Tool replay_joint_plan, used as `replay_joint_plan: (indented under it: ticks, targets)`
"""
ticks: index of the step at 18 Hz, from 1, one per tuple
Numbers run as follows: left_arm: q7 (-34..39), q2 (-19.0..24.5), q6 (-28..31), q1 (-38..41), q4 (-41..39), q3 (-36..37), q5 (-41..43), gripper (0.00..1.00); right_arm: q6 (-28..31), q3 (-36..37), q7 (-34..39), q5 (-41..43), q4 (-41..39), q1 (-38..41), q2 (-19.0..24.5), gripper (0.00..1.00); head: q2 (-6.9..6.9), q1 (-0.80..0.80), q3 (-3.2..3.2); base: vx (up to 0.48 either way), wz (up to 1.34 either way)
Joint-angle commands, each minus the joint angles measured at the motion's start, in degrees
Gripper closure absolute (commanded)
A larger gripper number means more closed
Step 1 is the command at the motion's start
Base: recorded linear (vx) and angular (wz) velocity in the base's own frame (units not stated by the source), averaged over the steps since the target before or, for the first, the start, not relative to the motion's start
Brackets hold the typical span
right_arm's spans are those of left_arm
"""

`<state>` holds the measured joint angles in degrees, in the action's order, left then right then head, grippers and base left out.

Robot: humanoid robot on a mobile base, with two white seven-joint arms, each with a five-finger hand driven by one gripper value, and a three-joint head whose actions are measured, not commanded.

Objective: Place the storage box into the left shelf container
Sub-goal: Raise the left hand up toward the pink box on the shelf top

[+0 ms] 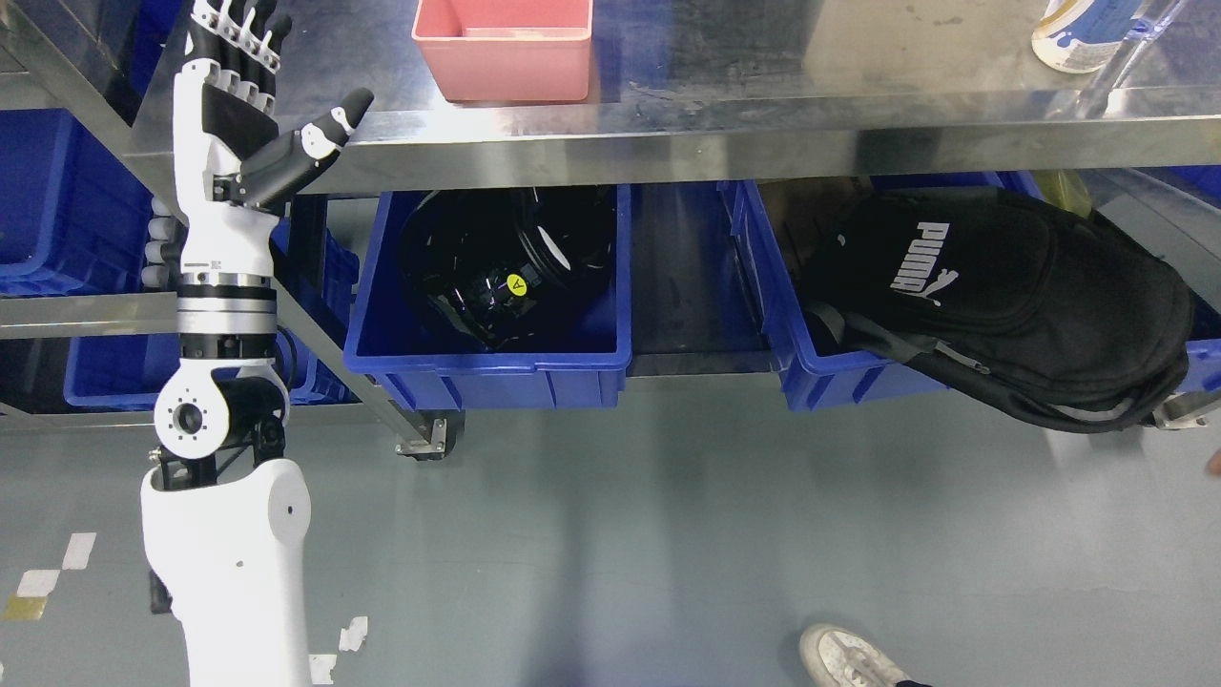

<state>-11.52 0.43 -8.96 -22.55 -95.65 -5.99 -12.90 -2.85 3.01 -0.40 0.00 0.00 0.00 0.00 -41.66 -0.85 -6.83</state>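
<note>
We see our left hand (243,105) up at ten o'clock, beside the front edge of the steel shelf top (725,95). Its fingers are spread wide and it holds nothing. Our right hand is not in the picture.

The pink storage box (504,59) sits on the shelf top at twelve o'clock, well apart from our hand. It stands the right way up, with its open side facing the ceiling. Its long side runs from nine o'clock to three o'clock, along the shelf edge. Its far end is cut off by the top of the picture.

Below, at six o'clock from the box, is the left blue bin (486,358). A black helmet (496,258) already lies in it. At three o'clock, the right blue bin (820,367) holds a black backpack (1002,296). A white shoe (844,658) shows at five o'clock.

We think the job now is to reach for the box. To do it well, we should slide our hand toward three o'clock, keep the fingers wide, and pinch the near wall firmly. Then we should keep the box level and lower it past the shelf edge, because the helmet leaves little room.
</note>
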Motion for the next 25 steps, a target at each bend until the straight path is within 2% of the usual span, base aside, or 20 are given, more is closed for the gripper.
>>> replay_joint_plan:
  ticks: [1, 3, 6, 8, 11, 13, 15, 17, 20, 22, 25]
  targets:
    - [-0.08, 0.57, -0.01, 1.8, -0.41, 0.54, -0.02, 0.0, -0.05, -0.02, 0.22, 1.23, -1.0, -0.17, -1.0, 0.0, 0.0, 0.0, 0.0, 0.0, 0.0]
    - [-1.21, 0.57, -0.01, 0.93, -0.41, -0.07, 0.07, 0.0, 0.04, -0.02, 0.23, 1.23, -1.0, -0.26, -1.0, 0.0, 0.0, 0.0, 0.0, 0.0, 0.0]
    - [-11.11, 1.66, 0.34, -5.9, 0.81, -4.71, 1.81, 0.0, -0.05, -0.02, 0.22, 1.23, -1.0, -0.26, -1.0, 0.0, 0.0, 0.0, 0.0, 0.0, 0.0]
    - [-20.7, 9.03, 0.34, -13.81, 5.98, -5.96, 4.72, 0.0, 0.04, -0.02, 0.23, 1.23, -1.0, -0.17, -1.0, 0.0, 0.0, 0.0, 0.0, 0.0, 0.0]
    - [-26.44, 20.09, 0.34, -24.45, 15.82, -3.25, 5.69, 0.01, 0.04, -0.02, 0.22, 1.23, -1.0, -0.26, -1.0, 0.0, 0.0, 0.0, 0.0, 0.0, 0.0]
    - [-29.16, 26.61, 0.26, -29.37, 20.4, 4.98, 6.83, 0.01, 0.04, 0.07, 0.22, 1.23, -1.0, -0.17, -1.0, 0.0, 0.0, 0.0, 0.0, 0.0, 0.0]
    - [-33.19, 29.79, 0.17, -32.63, 22.69, 12.9, 6.92, 0.01, 0.04, -0.02, 0.23, 1.23, -1.0, -0.17, -1.0, 0.0, 0.0, 0.0, 0.0, 0.0, 0.0]
    - [-38.29, 30.16, 0.17, -34.84, 23.49, 18.54, 9.89, 0.01, 0.04, -0.02, 0.23, 1.23, -1.0, -0.17, -1.0, 0.0, 0.0, 0.0, 0.0, 0.0, 0.0]
    - [-45.77, 28.84, 0.25, -36.25, 24.02, 23.55, 20.16, 0.02, 0.04, -0.02, 0.31, 1.23, -1.0, -0.17, -1.0, 0.0, 0.0, 0.0, 0.0, 0.0, 0.0]
    - [-46.75, 27.87, 0.25, -37.39, 25.33, 25.5, 24.92, 0.02, 0.04, -0.02, 0.22, 1.23, -1.0, -0.26, -1.0, 0.0, 0.0, 0.0, 0.0, 0.0, 0.0]
    - [-47.45, 26.56, 0.25, -41.07, 27.97, 26.91, 26.78, 0.02, 0.04, -0.02, 0.23, 1.23, -1.0, -0.26, -1.0, 0.0, 0.0, 0.0, 0.0, 0.0, 0.0]
